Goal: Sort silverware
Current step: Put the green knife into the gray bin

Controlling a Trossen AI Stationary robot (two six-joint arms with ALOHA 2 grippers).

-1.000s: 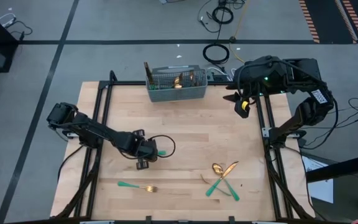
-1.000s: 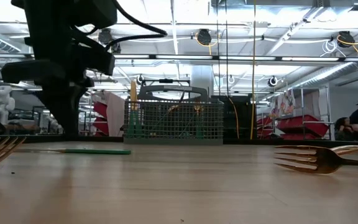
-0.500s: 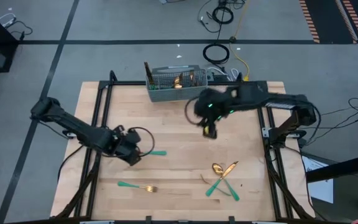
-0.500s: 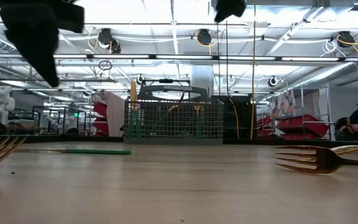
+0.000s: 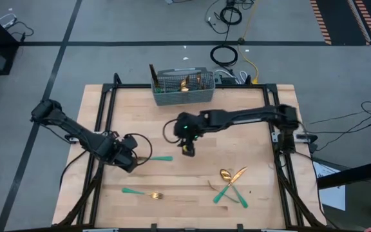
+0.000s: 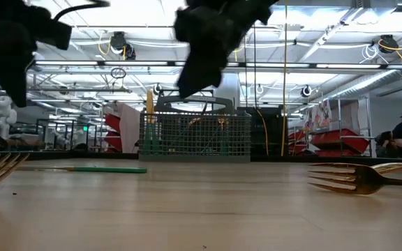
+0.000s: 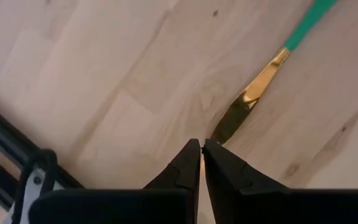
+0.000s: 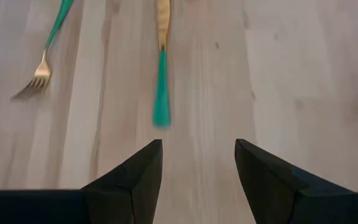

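My right gripper [image 8: 197,180] hangs over mid-table with fingers spread — a teal-handled knife [image 8: 161,74] lies on the wood just ahead. My left gripper [image 7: 201,163], fingers pressed together, sits beside that knife's gold blade. A fork [image 5: 142,193] lies near the front edge.

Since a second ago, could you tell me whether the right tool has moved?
Yes. The right tool swung from the table's right edge toward its middle, passing the caddy.
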